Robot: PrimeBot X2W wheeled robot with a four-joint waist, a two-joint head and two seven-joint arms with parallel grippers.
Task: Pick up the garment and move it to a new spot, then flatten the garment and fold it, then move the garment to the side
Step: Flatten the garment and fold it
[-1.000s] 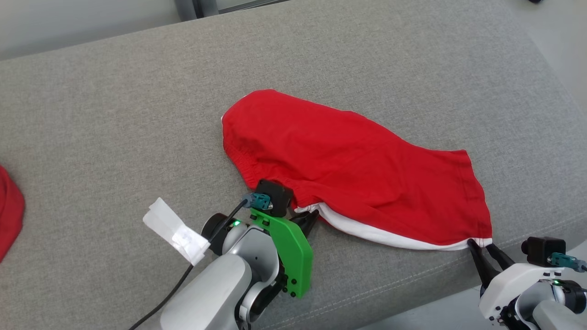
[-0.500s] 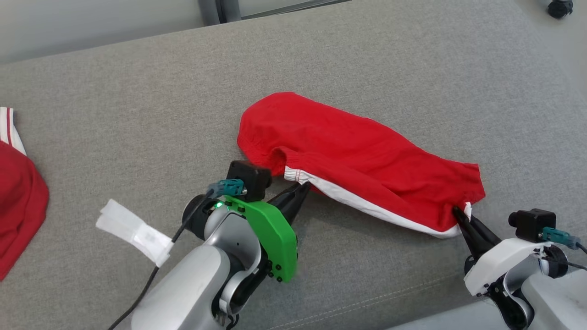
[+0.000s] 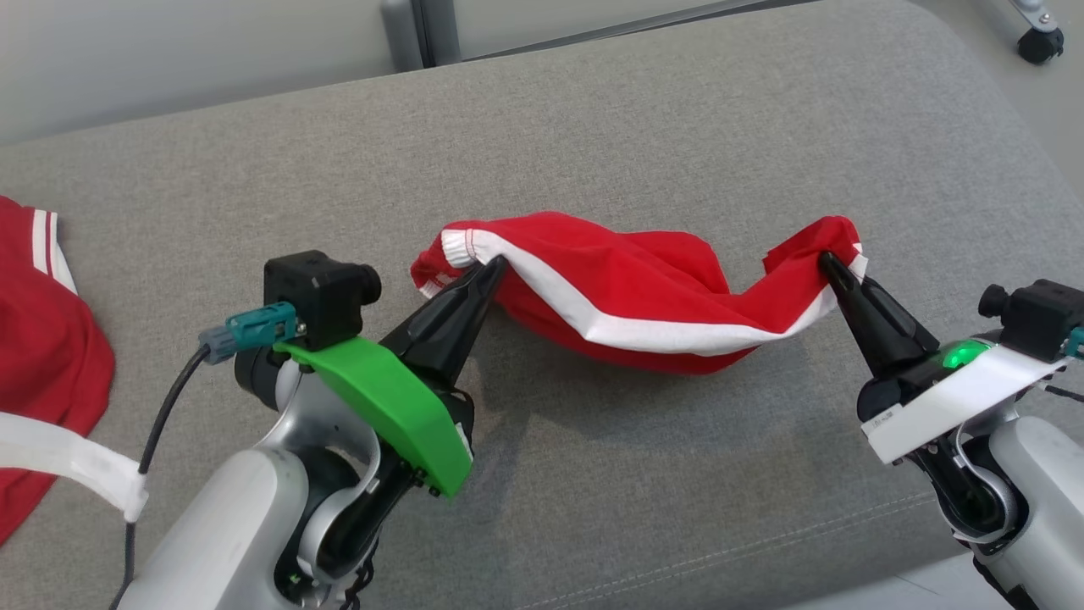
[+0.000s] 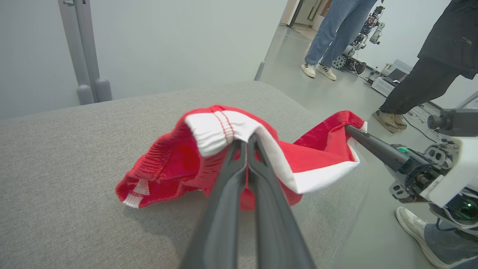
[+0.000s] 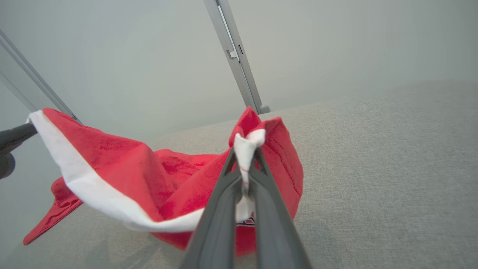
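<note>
The garment [image 3: 631, 292] is a pair of red shorts with a white side stripe, hanging slack between my two grippers above the grey couch [image 3: 593, 127]. My left gripper [image 3: 494, 268] is shut on the white end of the waistband [image 4: 218, 129]. My right gripper [image 3: 826, 263] is shut on the hem corner at the other end [image 5: 249, 144]. The garment's middle sags and touches the cushion. In the left wrist view the right gripper [image 4: 349, 129] enters from the right, pinching the cloth. The left wrist view shows the left gripper [image 4: 246, 140]; the right wrist view shows the right gripper [image 5: 244, 157].
Another red garment with white stripes [image 3: 42, 339] lies at the couch's left end. A white tag [image 3: 68, 462] hangs on my left arm's cable. Two people's legs [image 4: 336, 37] and another robot stand on the floor beyond the couch's right end. A grey post [image 3: 419, 34] rises behind the couch.
My right gripper has shut on the hem corner. Both grippers have lifted their ends, so the flat garment now hangs bunched between them. The head camera has shifted, showing more of the other red garment.
</note>
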